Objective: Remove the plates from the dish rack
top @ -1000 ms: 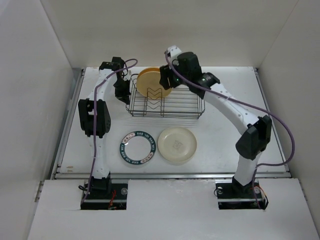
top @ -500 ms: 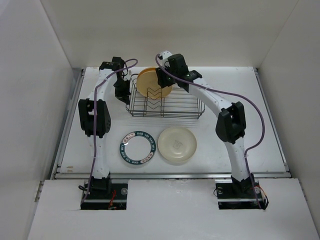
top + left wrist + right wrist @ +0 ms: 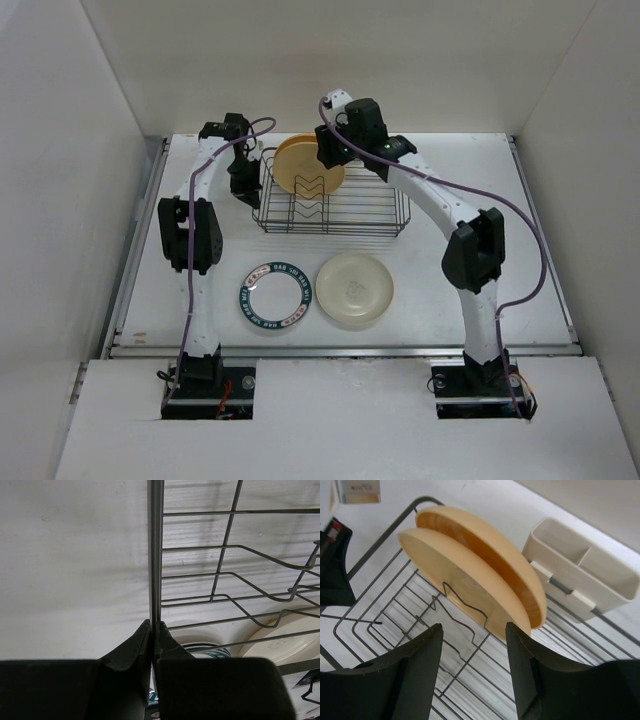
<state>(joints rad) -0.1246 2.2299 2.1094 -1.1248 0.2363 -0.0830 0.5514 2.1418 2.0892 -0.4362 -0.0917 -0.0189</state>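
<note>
The dark wire dish rack (image 3: pixel 345 215) stands at the back middle of the table. Two plates stand on edge in it, close together: a paler one (image 3: pixel 451 575) in front and a yellow-orange one (image 3: pixel 495 550) behind; they read as one yellow disc (image 3: pixel 305 165) from above. My right gripper (image 3: pixel 332 152) (image 3: pixel 475 630) is open, just over their edge, touching nothing. My left gripper (image 3: pixel 243 182) (image 3: pixel 153 630) is shut on the rack's left rim wire (image 3: pixel 155 555). A teal-rimmed plate (image 3: pixel 276 293) and a pale plate with a centre emblem (image 3: pixel 354 289) lie flat on the table in front.
A white plastic holder (image 3: pixel 585 567) is clipped to the rack's far side, right behind the plates. White walls close in the table on the left, back and right. The table's front edge (image 3: pixel 340 348) runs just past the two flat plates.
My right arm has folded in, its elbow swinging from the right toward the rack; its gripper stays by the yellow plates. The left arm, rack and plates have not moved.
</note>
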